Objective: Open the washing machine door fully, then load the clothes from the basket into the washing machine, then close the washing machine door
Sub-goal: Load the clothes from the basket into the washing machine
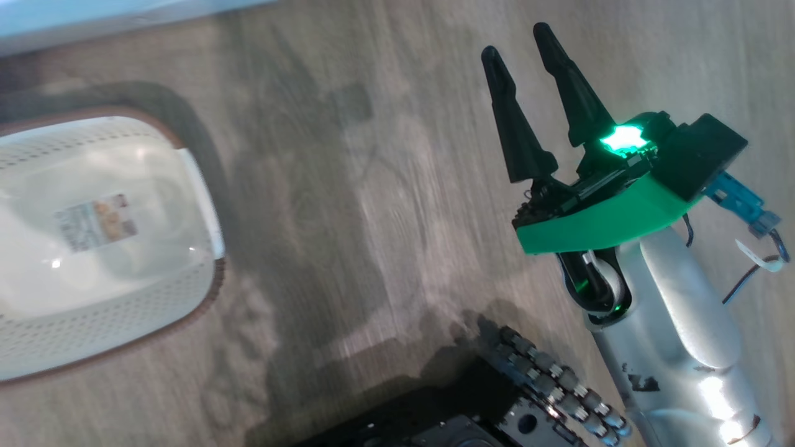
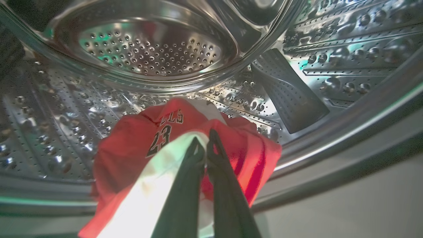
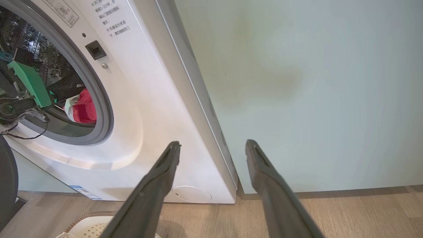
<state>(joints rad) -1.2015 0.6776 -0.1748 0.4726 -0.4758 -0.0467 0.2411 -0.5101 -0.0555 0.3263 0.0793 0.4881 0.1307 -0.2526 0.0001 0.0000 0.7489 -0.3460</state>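
Much floor (image 1: 372, 186) around right claw (image 1: 516, 40) — left claw (image 2: 205, 137) pinches clothes (image 2: 129, 155).

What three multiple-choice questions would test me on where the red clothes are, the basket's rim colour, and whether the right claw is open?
1. Where is the bright red fabric garment with white panels? A) in the steel drum B) on the floor C) on a shelf
2. What colour rims the cream-white perforated plastic basket? A) blue B) brown C) green
3. How is the right gripper? A) shut on cloth B) open, holding nothing C) shut empty
Answers: 1 A, the left gripper pinches it inside the drum; 2 B, brown in the head view; 3 B, its fingers stand apart.
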